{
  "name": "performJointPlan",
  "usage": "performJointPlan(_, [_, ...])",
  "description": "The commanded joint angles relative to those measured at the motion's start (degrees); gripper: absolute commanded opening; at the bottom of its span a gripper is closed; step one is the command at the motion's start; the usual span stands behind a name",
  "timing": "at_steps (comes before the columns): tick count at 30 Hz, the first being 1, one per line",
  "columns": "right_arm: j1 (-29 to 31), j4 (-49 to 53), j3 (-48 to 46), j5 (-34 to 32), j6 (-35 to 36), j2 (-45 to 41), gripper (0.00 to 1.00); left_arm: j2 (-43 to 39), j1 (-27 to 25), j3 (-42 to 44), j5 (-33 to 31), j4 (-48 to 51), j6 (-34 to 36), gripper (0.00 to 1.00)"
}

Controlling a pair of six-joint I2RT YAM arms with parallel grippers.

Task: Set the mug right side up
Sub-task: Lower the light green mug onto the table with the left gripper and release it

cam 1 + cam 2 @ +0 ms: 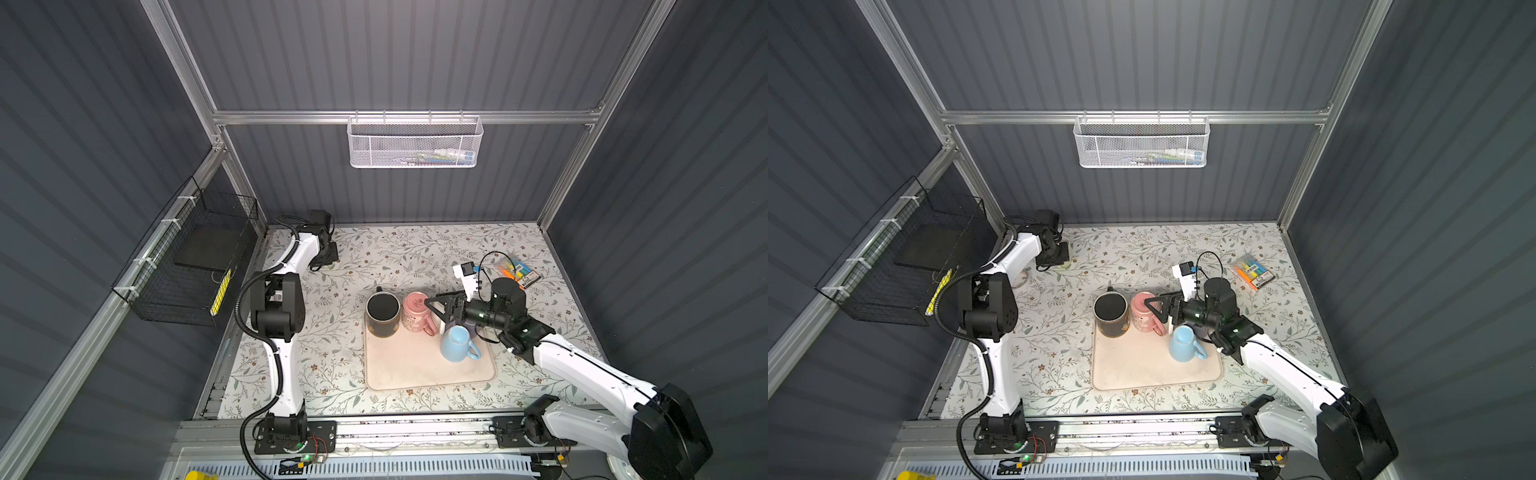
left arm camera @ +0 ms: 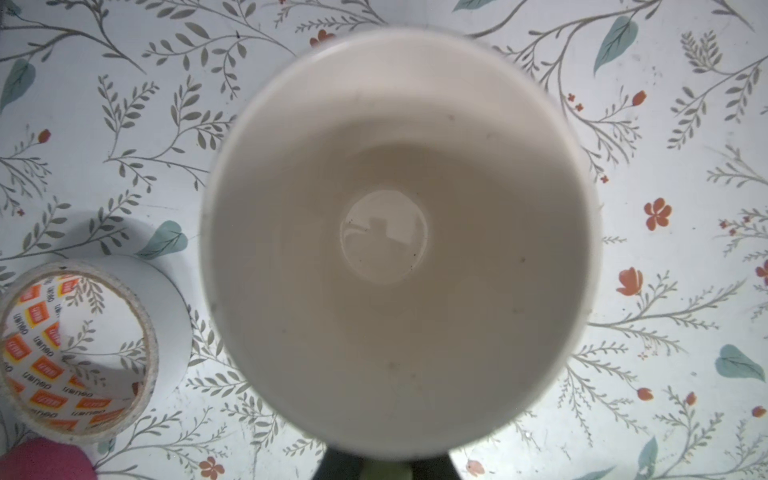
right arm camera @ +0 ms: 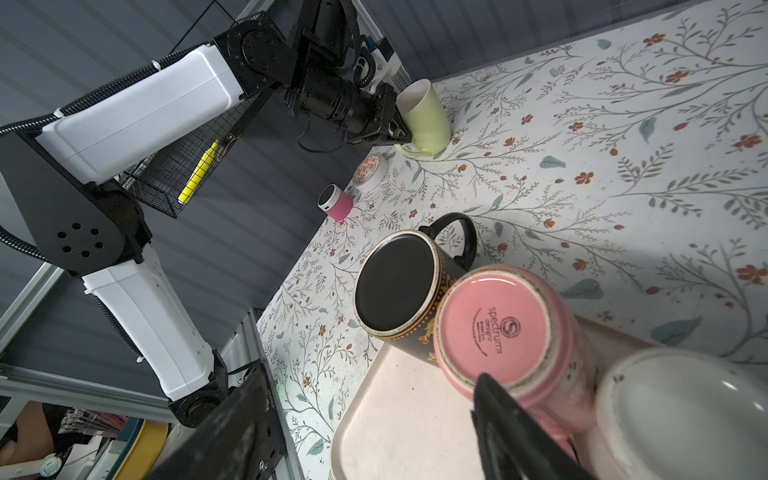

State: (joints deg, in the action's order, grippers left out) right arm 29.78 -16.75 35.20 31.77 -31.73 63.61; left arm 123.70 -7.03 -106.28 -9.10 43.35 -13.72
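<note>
A light green mug [image 3: 428,116] stands upright at the table's back left corner, and the left wrist view looks straight down into its pale inside [image 2: 395,232]. My left gripper [image 3: 401,129] is shut on its handle; in both top views the gripper [image 1: 326,255] hides the mug. On the beige tray [image 1: 415,370] a black mug [image 1: 382,309], a pink mug [image 1: 415,313] and a blue mug [image 1: 457,343] stand upside down. A white mug [image 3: 681,411] stands base up beside the pink one. My right gripper [image 1: 432,309] hovers open just above the pink mug, holding nothing.
A roll of tape [image 2: 79,353] and a small pink speaker [image 3: 336,203] sit close to the green mug. A pack of markers [image 1: 517,270] lies at the back right. A black wire basket [image 1: 195,266] hangs on the left wall and a white mesh basket [image 1: 415,141] on the back rail.
</note>
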Motion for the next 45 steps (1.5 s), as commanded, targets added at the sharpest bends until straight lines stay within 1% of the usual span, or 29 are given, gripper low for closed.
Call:
performJointPlan(1, [0.45,-1.78,-0.31,0.71,-0.21,0.1,0.78,-2.89,0.35,0.88,0.38,-3.06,-0.34,0.0])
performJointPlan(10, [0.53,-1.93,-0.3,0.77,-0.38,1.8,0.77,-6.51,0.35,6.92,0.18,-5.21,-1.22,0.0])
performJointPlan(18, [0.58,-1.87,-0.22,0.82,-0.41,1.62,0.77,-10.25,0.26,9.25,0.65,-4.95,-1.13,0.0])
performJointPlan(29, [0.67,-1.5,-0.22,0.72,-0.18,1.18,0.77,-12.09,0.13,14.93,1.47,-7.31,-2.63,0.0])
performJointPlan(40, [0.68,-0.92,0.06,0.61,0.19,0.9,0.77,-14.31,-0.69,18.94,0.01,-8.24,-2.5,0.0])
performJointPlan(43, [0.71,-0.52,0.2,0.56,0.43,0.9,0.77,-15.06,-0.8,20.08,-0.14,-8.46,-2.61,0.03])
performJointPlan(45, [0.69,-0.23,0.22,0.44,0.59,0.82,0.77,-15.59,-0.88,20.69,-0.21,-8.55,-2.72,0.07])
